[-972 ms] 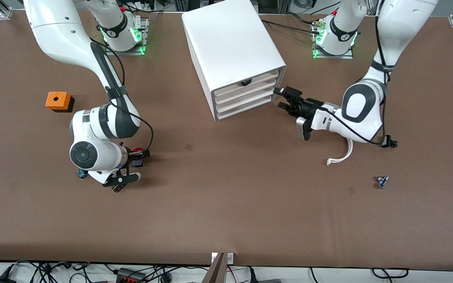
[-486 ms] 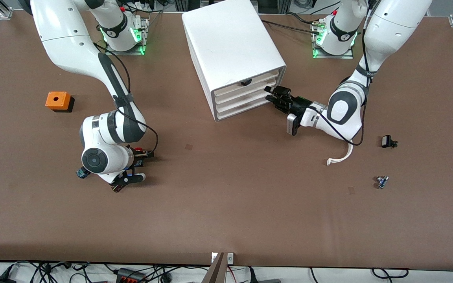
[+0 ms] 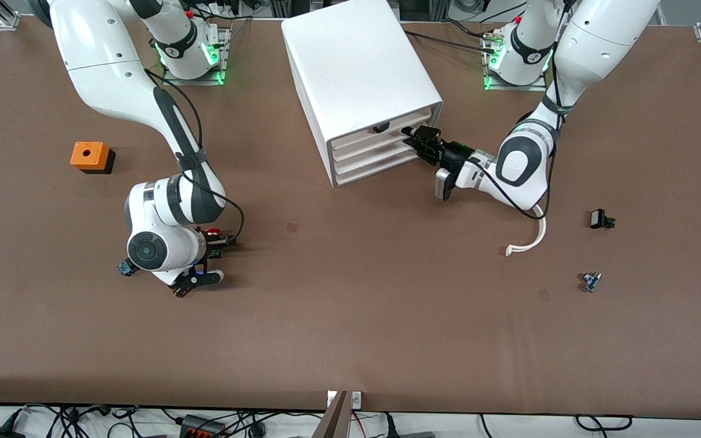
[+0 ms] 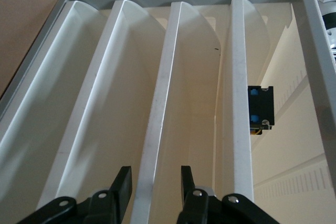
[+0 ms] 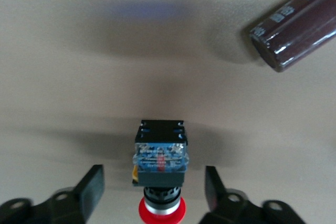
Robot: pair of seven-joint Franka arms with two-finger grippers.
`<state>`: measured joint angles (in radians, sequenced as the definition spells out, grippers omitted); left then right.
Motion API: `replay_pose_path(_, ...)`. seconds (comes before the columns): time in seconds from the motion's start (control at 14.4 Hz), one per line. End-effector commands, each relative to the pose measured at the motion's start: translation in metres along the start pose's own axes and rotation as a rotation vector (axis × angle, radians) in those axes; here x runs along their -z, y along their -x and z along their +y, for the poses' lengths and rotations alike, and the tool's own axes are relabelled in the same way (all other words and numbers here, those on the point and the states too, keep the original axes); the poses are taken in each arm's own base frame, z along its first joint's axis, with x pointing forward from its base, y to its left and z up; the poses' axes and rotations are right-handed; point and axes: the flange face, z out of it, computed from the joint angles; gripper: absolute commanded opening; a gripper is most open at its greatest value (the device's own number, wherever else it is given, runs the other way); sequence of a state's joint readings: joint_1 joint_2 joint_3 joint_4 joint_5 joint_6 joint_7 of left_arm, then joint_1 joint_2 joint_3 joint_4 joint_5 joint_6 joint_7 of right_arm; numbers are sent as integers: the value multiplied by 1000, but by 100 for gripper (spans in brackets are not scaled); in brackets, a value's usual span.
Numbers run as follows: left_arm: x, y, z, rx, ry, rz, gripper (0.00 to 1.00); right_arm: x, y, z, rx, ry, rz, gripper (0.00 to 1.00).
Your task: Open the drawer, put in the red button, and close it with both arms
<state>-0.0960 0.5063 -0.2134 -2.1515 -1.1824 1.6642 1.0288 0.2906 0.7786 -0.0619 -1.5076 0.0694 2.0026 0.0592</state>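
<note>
The white four-drawer cabinet [image 3: 359, 73] stands at the robots' side of the table, with all its drawers in. My left gripper [image 3: 417, 141] is open at the fronts. In the left wrist view [image 4: 154, 184] its fingers [image 4: 122, 186] straddle the front edge of the drawer [image 4: 157, 129] just below the slat bearing the black knob [image 4: 261, 107]. The red button [image 3: 212, 232] lies on the table toward the right arm's end. My right gripper [image 3: 215, 242] is open and low over it. In the right wrist view [image 5: 154, 187] its fingers [image 5: 94, 184] flank the button [image 5: 160, 163] without touching.
An orange cube [image 3: 89, 156] sits toward the right arm's end. A brown cylinder [image 5: 294, 30] and a small blue part [image 3: 124, 268] lie close to the right gripper. A white curved strip [image 3: 527, 240], a black piece [image 3: 599, 219] and a blue part [image 3: 591, 281] lie toward the left arm's end.
My left gripper has moved toward the cabinet and now reaches the drawer fronts. My right arm has shifted slightly, its gripper staying at the red button.
</note>
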Motion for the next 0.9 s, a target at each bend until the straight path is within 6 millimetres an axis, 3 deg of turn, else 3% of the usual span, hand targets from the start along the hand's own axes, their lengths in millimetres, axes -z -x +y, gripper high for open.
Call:
replay_pose_path(0.0, -6, 7, -1, -15, 8, 19, 43, -4, -5, 1, 18, 30, 19, 77)
replay_pose_path(0.21, -13, 8, -1, -12, 7, 7, 20, -9, -6, 3, 19, 32, 14, 67)
replay_pose_path(0.35, -13, 5, 1, -20, 6, 7, 9, -10, -7, 3, 18, 31, 14, 52)
replay_pose_path(0.49, -6, 1, 0, -24, -18, 26, 5, -10, -7, 3, 18, 31, 14, 31)
replay_pose_path(0.56, -1, -3, 0, -32, -29, 38, 5, -9, -7, 2, 20, 31, 14, 15)
replay_pose_path(0.62, 6, -6, -4, -30, -33, 47, 5, -6, -7, 1, 21, 29, 18, 7)
replay_pose_path(0.69, 17, -10, -6, -34, -40, 60, 5, -2, -6, 0, 28, 29, 23, 1)
replay_pose_path(0.83, 38, -17, -13, -37, -41, 95, 6, 23, -12, -1, 56, 22, 60, 0)
